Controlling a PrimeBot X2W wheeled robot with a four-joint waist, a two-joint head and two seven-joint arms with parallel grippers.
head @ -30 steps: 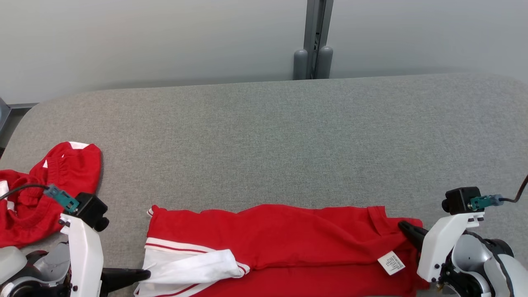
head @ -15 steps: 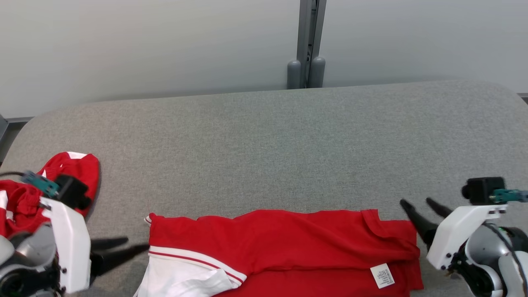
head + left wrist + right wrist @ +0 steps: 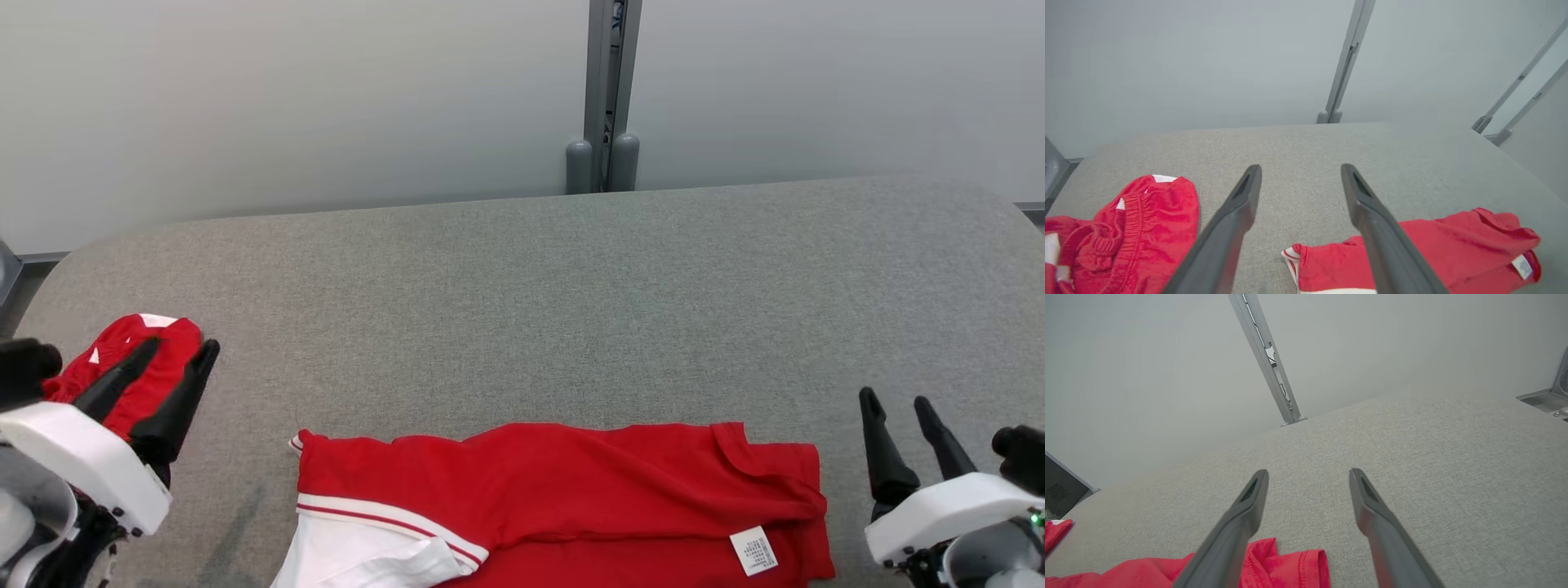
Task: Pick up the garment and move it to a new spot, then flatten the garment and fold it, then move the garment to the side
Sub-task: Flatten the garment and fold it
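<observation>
- On the grey surface (image 3: 522, 310), near its front edge, the red garment (image 3: 563, 482) lies flat-ish in a long band that looks folded over once lengthwise; its lower edge runs out of the head view.
- Long axis runs left to right across me, with a white striped sleeve (image 3: 367, 547) at the left end and a white label (image 3: 753, 550) near the right end.
- My left hand (image 3: 181, 345) is spread wide and holds nothing. It sits off the garment's left end, in front of a second red bunched piece (image 3: 114, 343) at the surface's left edge.
- My right hand (image 3: 894, 398) is also wide apart and empty, just beside the garment's right end, not touching it.
- Garment sits between both hands: it lies to the right of and nearer than the left one, and to the left of and nearer than the right one.
- Right hand looks nearer to its end than the left is to the sleeve end.
- Height of the hands over the surface: cannot tell exactly; the wrist views suggest both are lifted off the cloth.
- Judgement: one fold looks done, and next is likely an end-to-end fold along the long axis, so each hand needs to come inward and down to its own end.
- Risk: the left hand could catch the bunched piece instead.
</observation>
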